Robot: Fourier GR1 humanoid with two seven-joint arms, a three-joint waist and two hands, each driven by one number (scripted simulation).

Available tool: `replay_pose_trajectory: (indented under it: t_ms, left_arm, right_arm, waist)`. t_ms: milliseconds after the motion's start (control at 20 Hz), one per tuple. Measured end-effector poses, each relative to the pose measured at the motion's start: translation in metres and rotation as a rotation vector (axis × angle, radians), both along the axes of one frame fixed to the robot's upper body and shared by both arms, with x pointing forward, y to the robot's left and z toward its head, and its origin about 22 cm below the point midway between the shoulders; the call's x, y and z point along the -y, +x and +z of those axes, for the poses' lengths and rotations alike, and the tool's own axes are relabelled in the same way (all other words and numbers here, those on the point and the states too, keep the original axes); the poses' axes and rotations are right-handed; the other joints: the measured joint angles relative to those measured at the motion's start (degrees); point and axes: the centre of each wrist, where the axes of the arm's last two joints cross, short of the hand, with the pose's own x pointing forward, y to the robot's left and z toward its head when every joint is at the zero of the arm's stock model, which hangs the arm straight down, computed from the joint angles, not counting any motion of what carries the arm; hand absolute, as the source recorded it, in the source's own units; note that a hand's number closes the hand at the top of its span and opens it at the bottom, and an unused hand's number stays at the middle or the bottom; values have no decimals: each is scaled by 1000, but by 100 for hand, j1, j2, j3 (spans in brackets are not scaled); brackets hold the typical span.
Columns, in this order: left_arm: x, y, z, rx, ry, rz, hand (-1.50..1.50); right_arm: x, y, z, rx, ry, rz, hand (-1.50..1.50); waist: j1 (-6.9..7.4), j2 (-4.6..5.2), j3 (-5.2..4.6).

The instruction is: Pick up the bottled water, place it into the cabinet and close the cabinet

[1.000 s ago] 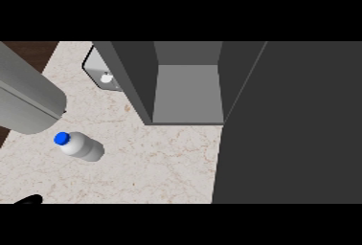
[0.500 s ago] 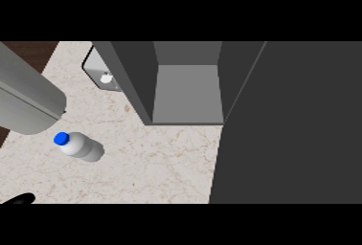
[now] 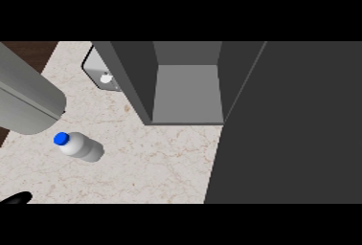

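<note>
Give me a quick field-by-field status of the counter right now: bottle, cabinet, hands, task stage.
bottle: bottled water with a blue cap, on the marble counter, left of the cabinet, nothing holding it
cabinet: cabinet open, grey interior visible and holding nothing; its dark door swung out at the view's right
left hand: only a black tip of the left hand shows at the lower left edge, apart from the bottle; finger state unclear
right hand: not in view
other: grey cylindrical object at left edge
task stage: bottle not yet picked up

You are looking at a kitchen: a pale marbled tabletop (image 3: pixel 155 162), a grey open cabinet (image 3: pixel 185 95) and a water bottle (image 3: pixel 81 147).
</note>
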Motion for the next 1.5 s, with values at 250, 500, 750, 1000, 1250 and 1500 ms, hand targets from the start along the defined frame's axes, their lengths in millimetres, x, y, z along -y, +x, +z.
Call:
replay_pose_trajectory:
  t_ms: [250,500,750,1000,1250,1500]
  left_arm:
    - [-6,5,-12,-8,32,16,-150]
    - [-10,14,-30,-20,46,22,-150]
    - [-16,32,-52,-36,52,39,-150]
    - [-27,42,-73,-61,53,60,-150]
    - [-33,54,-99,-97,52,55,-150]
    - [-40,60,-130,-121,45,42,-150]
  right_arm:
    - [-5,-3,0,-5,5,7,-150]
    - [-2,-5,-2,-2,-25,-5,-150]
    - [-3,-5,-2,4,-32,-8,-150]
    - [-9,-7,-2,-8,-28,-2,-150]
    - [-9,-4,-2,1,-36,-6,-150]
    - [-9,-5,-1,-2,-41,-17,-150]
  waist:
    - [-19,-1,-3]
    - [-37,1,-4]
    - [-42,6,-4]
    - [-39,3,-5]
    - [-26,12,-3]
    - [-30,11,-4]
